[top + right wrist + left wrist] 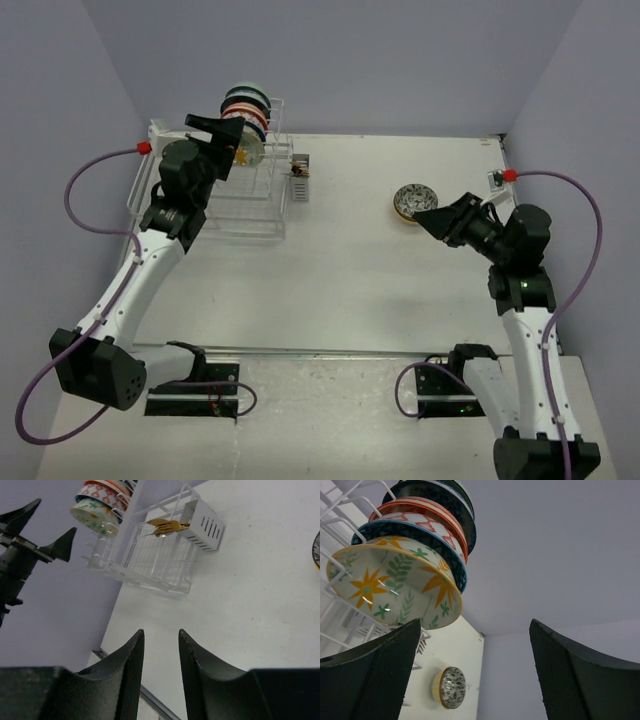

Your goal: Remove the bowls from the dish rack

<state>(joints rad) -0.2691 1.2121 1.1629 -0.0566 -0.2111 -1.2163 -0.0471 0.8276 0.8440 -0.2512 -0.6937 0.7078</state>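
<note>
White wire rack, glossy round patterned bowls on edge, left fingers wide apart, right fingers narrowly apart, speckled bowl on counter

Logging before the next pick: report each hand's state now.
Left hand: open wide, empty, close to the orange-flowered bowl.
Right hand: open only narrowly, holding nothing.

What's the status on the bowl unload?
Left gripper open, empty, just short of front floral bowl. Right gripper narrowly open, empty. One patterned bowl on table, rest in dish rack. Nothing in the way.
</note>
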